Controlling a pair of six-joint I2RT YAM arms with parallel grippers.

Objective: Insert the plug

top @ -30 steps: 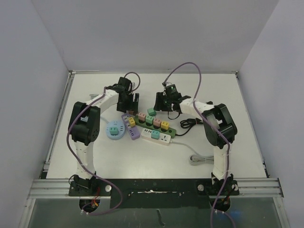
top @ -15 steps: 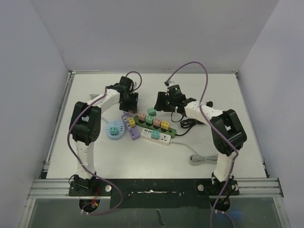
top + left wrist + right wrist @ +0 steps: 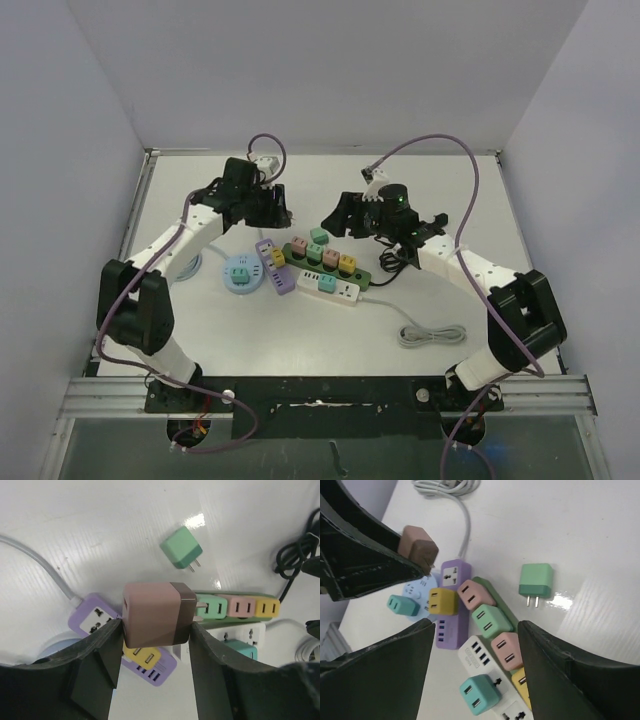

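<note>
From above, the job looks partly done: the left gripper (image 3: 272, 206) hangs over the far end of the purple strip (image 3: 279, 285), clear of the table, and whatever it carries is too small to make out here. No insertion is under way yet. The left arm reaches forward and bends inward at the elbow. The right arm stretches diagonally across, and the right gripper (image 3: 335, 215) hovers near the loose green plug (image 3: 319, 236), which lies on the table just beyond the green strip (image 3: 363, 271). A white strip (image 3: 341, 292) and a round blue socket (image 3: 240, 273) lie close by.

The left wrist view settles it. The two dark fingers (image 3: 102, 652) pinch a brown plug (image 3: 156, 614) by its sides, in the air above the purple strip. Its darker end points toward the green strip, and the prongs are hard to see. By my reading, what remains is to find a free socket, turn the prongs down and push the plug home. The purple strip shows an open socket at its end.

In the right wrist view that claw is spread wide with nothing between the fingers, looking down on the crowded strips and the loose green plug. The brown plug shows at the upper left, gripped by the other claw and apart from every socket.
</note>
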